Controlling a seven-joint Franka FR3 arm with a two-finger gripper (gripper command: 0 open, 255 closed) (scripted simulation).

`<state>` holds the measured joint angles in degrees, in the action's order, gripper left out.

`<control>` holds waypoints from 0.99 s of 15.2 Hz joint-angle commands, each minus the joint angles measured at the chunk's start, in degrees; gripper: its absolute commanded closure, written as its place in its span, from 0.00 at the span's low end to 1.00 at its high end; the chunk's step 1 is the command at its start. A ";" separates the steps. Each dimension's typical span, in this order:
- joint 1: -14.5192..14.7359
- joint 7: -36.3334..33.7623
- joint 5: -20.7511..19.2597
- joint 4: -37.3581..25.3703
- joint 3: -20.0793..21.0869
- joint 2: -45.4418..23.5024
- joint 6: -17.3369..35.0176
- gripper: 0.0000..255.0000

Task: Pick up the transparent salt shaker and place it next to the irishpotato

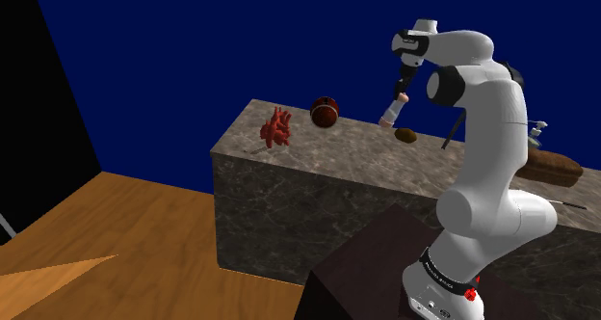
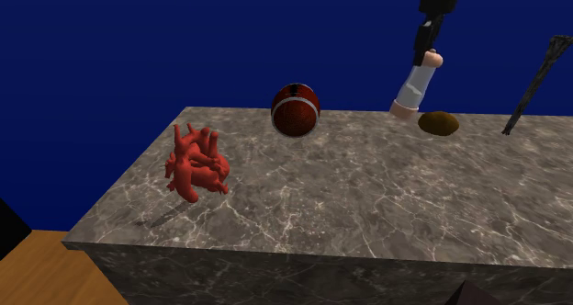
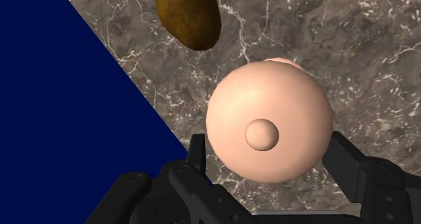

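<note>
The marbled table [image 2: 367, 202] lies below the jaws. A red branched figure [image 2: 196, 163] and a dark red ball [image 2: 296, 109] sit well apart from them. The jaws are closed on the salt shaker [image 2: 415, 84], which hangs tilted beneath them. The brown potato [image 2: 438, 122] lies just beside its base. The wrist view shows a finger against each side of its pink cap [image 3: 270, 121].

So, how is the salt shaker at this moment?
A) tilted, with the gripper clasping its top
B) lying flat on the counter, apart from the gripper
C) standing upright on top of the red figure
A: the salt shaker leans at a slant, the gripper is shut on its pinkish top, and its base is near the potato.
</note>
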<state>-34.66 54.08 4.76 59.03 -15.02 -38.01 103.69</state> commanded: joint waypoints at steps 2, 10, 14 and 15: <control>0.27 -0.07 -0.02 2.58 0.03 0.09 2.52 1.00; 0.80 -0.16 0.02 8.82 0.12 0.09 8.70 1.00; 0.90 -0.18 0.07 10.28 0.17 -0.12 10.36 1.00; 0.90 -0.18 0.07 10.28 0.17 -0.13 10.36 1.00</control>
<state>-33.79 53.91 4.84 69.11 -14.85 -38.20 113.88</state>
